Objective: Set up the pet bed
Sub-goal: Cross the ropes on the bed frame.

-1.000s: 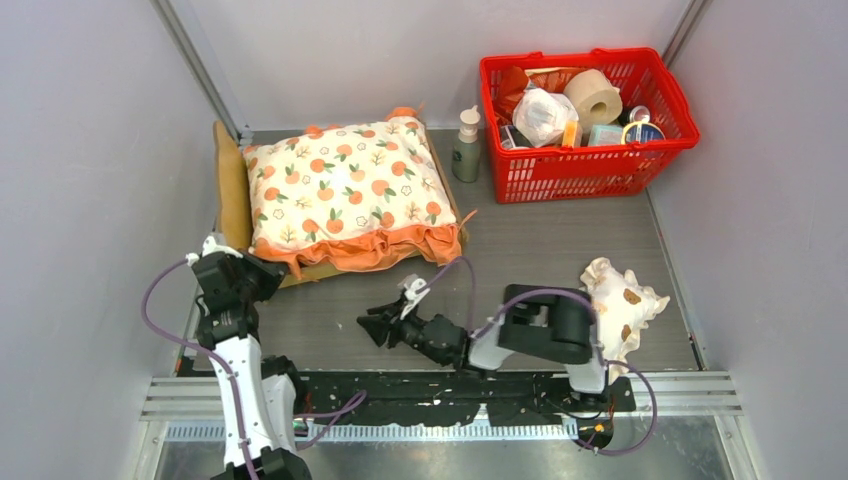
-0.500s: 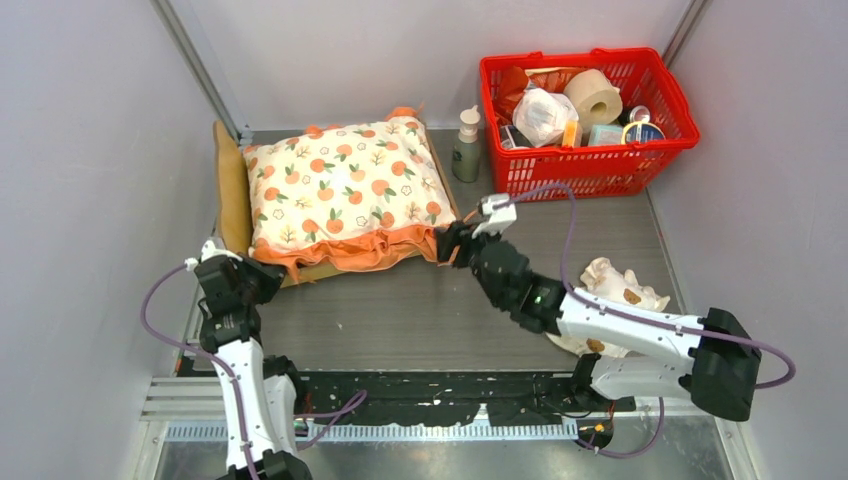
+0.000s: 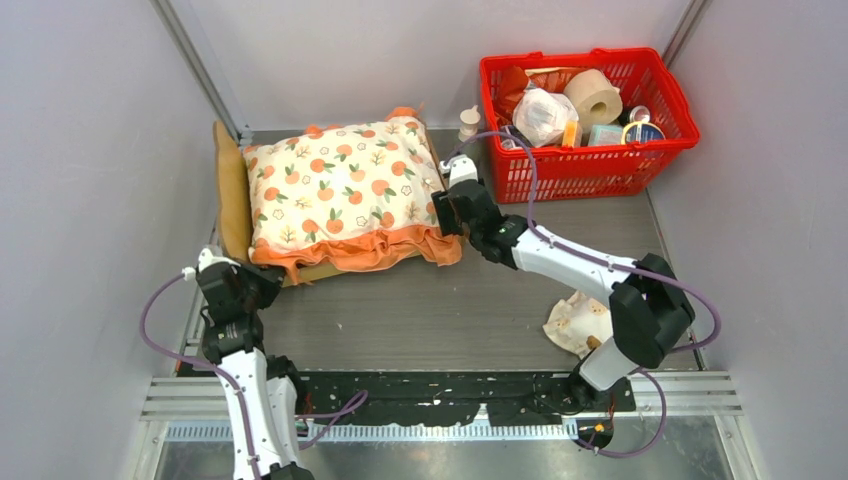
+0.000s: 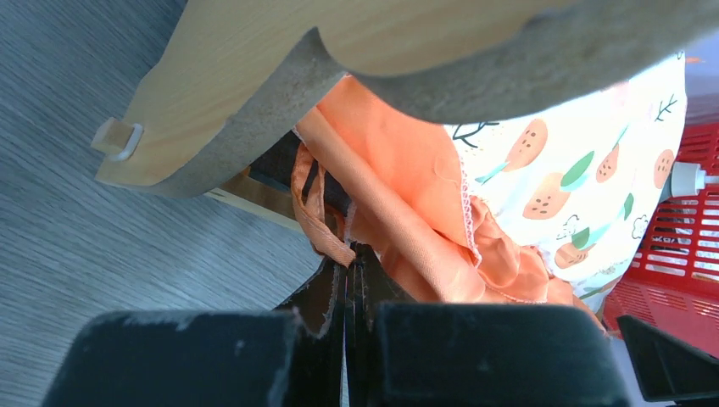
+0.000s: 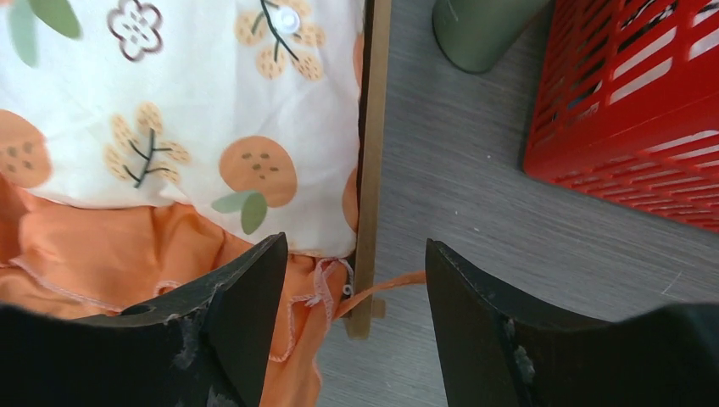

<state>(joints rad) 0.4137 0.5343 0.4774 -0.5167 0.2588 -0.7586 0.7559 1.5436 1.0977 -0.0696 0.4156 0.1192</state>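
Grey wood-grain table (image 3: 500,290) fills the overhead view, closed in by pale walls (image 3: 350,60). We see the pet bed (image 3: 232,190) at the back left of the table, its light-wood headboard on the left end. A cream cushion (image 3: 345,185) printed with oranges and edged in orange ruffles lies on top of it and hides most of the frame.

At the back right stands a red basket (image 3: 585,165) full of household items. A green bottle (image 3: 468,118) sits between the bed and the basket, mostly hidden by the right arm.

The right arm reaches far forward across the table. Its right gripper (image 3: 447,215) hangs at the right-hand edge of the bed. In the right wrist view, we see its two dark fingers (image 5: 246,288) spread apart, one over the cushion's orange ruffle and one over bare table, with the bed's thin wooden side rail (image 5: 373,127) between them. They hold nothing.

The left gripper (image 3: 262,288) sits low by the bed's near left corner. In the left wrist view, its fingers (image 4: 326,297) are pressed together. An orange ribbon (image 4: 315,222) from the cushion ends right at their tips; we cannot tell whether it is pinched.

A small cream frilled pillow (image 3: 575,320) with brown spots lies near the front right, partly under the right arm.
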